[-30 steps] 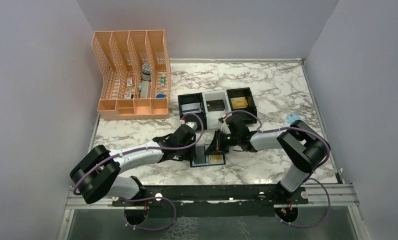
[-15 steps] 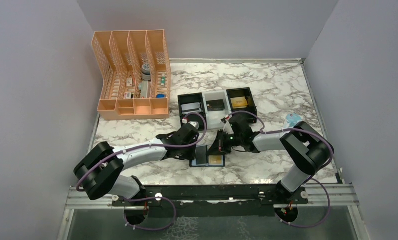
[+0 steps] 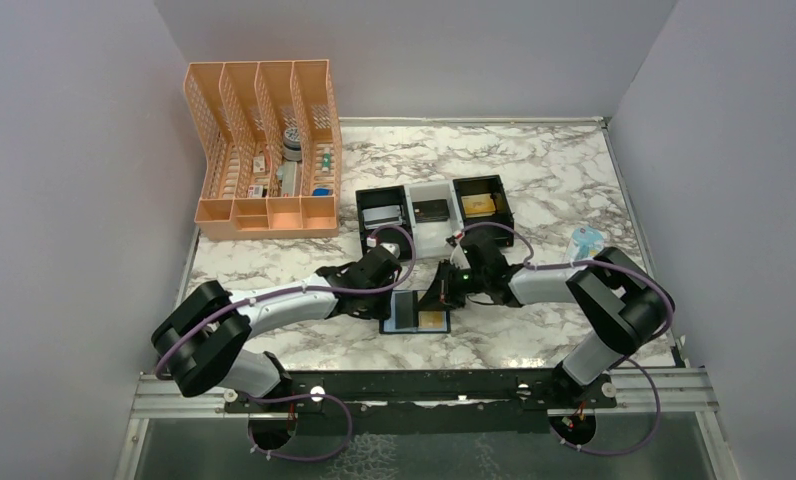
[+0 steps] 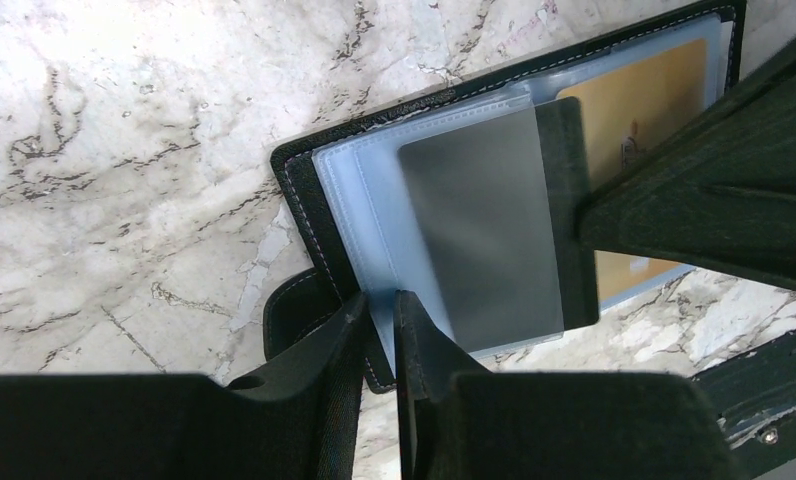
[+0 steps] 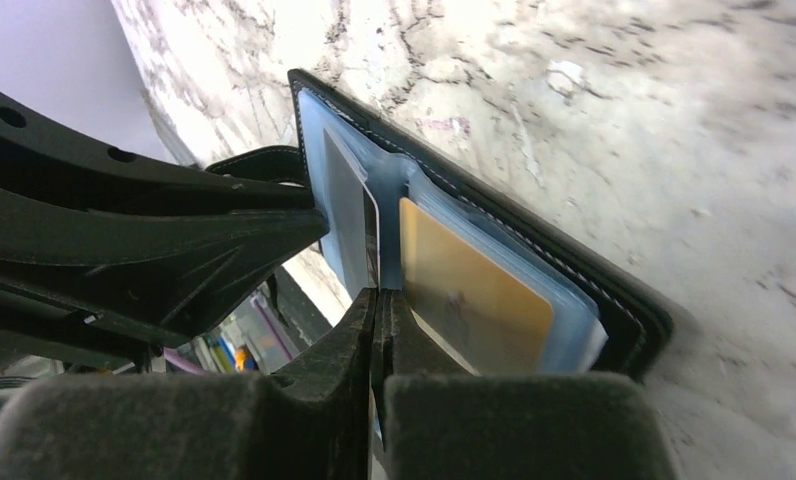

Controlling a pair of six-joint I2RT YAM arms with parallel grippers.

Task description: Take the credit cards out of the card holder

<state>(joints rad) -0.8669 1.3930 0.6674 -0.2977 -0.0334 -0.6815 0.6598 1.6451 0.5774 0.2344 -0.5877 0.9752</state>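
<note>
Left wrist: left tool (image 4: 379,305) narrowly parted at card holder (image 4: 359,200) edge, perhaps pinching; right tool (image 5: 376,300) closed

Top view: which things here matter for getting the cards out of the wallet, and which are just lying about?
For the job:
- wallet, lying open
- grey card and gold card, both in its sleeves
- left gripper, at the wallet's edge
- right gripper, shut, at the wallet's fold

Lying about:
- peach desk organizer
- row of three small trays
- small pale blue item at the far right
</note>
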